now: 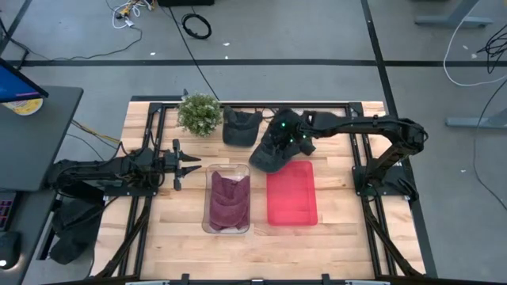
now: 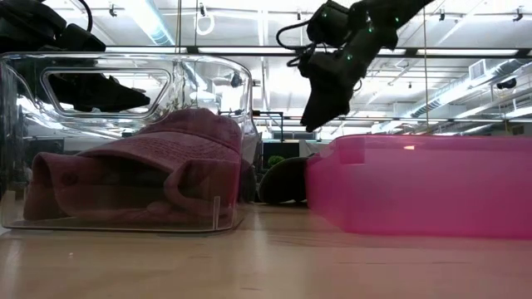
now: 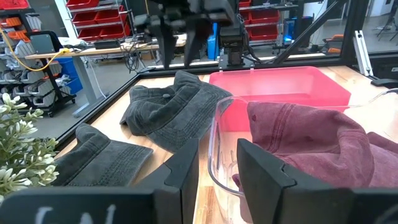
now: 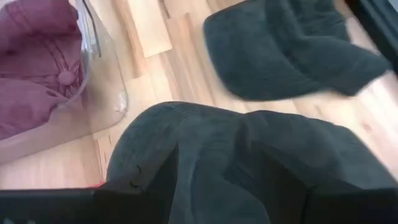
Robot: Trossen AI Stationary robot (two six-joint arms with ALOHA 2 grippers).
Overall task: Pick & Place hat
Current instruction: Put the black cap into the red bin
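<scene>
Maroon cap (image 2: 141, 166) is already in the clear bin (image 2: 125, 223), and my right hand (image 1: 279, 144), fingers half open, is over the dark grey cap (image 1: 269, 156) by the empty pink tray (image 1: 291, 198), nothing gripped yet, second grey cap (image 1: 241, 127) left too.

**Four cameras covering one table**

The high view is looking straight down on the whole wooden table (image 1: 333, 226). The low view is sitting at tabletop height, facing level across it, very near the clear bin (image 2: 125, 141) and pink tray (image 2: 424, 187). The left wrist view is looking across both containers toward the room beyond. The right wrist view is pointing steeply down, close above a dark hat (image 4: 249, 155), sharing the clear bin's corner.
</scene>
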